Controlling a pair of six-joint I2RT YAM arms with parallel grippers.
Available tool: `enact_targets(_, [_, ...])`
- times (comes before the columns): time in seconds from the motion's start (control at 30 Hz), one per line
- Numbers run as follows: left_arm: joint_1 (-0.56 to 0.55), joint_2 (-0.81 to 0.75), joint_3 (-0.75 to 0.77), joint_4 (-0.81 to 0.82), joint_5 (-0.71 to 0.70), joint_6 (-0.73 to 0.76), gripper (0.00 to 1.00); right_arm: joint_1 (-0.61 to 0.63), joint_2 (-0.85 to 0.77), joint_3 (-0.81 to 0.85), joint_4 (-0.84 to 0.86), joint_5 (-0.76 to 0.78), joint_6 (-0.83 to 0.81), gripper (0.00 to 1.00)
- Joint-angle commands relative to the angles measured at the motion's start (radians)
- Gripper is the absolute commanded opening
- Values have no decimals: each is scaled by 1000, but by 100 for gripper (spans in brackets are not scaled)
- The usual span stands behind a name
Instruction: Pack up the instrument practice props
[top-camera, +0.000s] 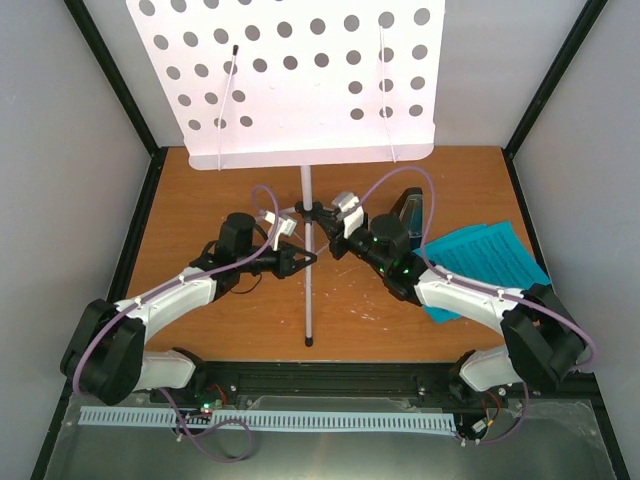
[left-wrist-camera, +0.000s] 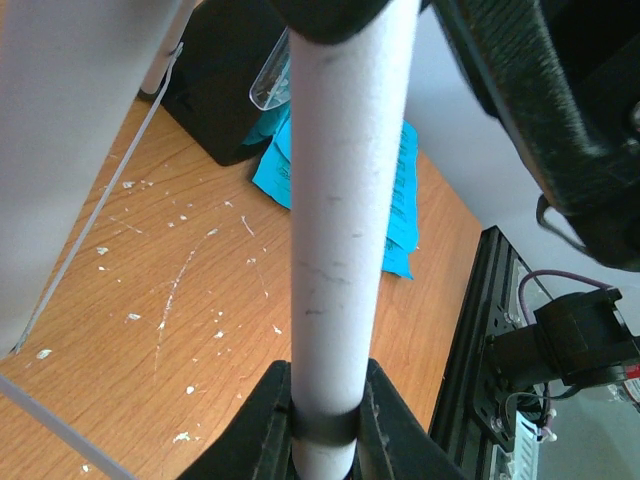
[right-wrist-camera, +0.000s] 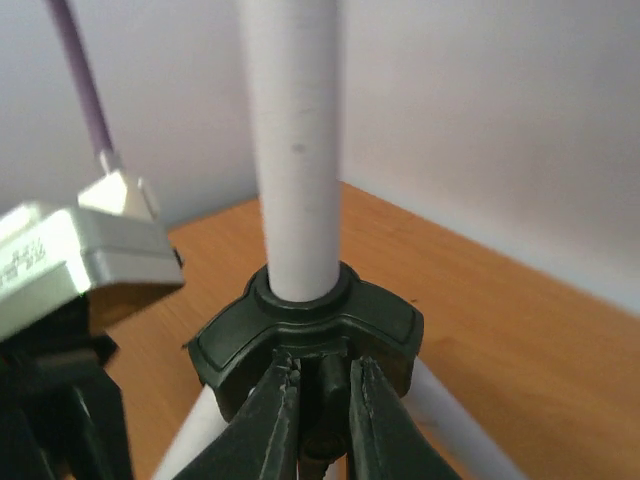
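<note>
Upright mid-table on the brown table (top-camera: 220, 190): white music stand (top-camera: 290, 90), punched desk filling top of overhead view, pole coming down betw. both arms. Clamped from the L by left gripper (top-camera: 303, 262); in left wrist view fingers (left-wrist-camera: 270, 430) pressed to both sides of a white tube of the stand, at a black band, so closed on it. Front leg, not pole. Pinched from the R by right gripper (right-wrist-camera: 322, 405), nearly closed, tips nipping a rib of the black collar where the legs branch off the pole. In overhead view, the two grippers just beside each other, L one below the collar. Behind R arm, near the stand but apart from it: black metronome (top-camera: 408, 210) w/ clear cover, upright. Just R of that, flat on the table and partly under R forearm: cyan pages (top-camera: 492, 258), fanned. Print on pages too small to read. Raised marks on silver block (right-wrist-camera: 60, 260) at L of right wrist view, blurred, not legible.
</note>
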Motion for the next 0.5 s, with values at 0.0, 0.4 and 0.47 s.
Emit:
enact_targets(0.0, [30, 7, 43, -61, -65, -61, 0, 25, -43, 51, -274, 4, -680, 3])
enact_targets(0.4, [30, 22, 56, -89, -82, -62, 1, 25, -38, 53, -184, 183, -1005, 48])
enact_targets(0.47, [30, 19, 55, -86, -89, -65, 10, 25, -90, 41, -185, 145, -880, 61])
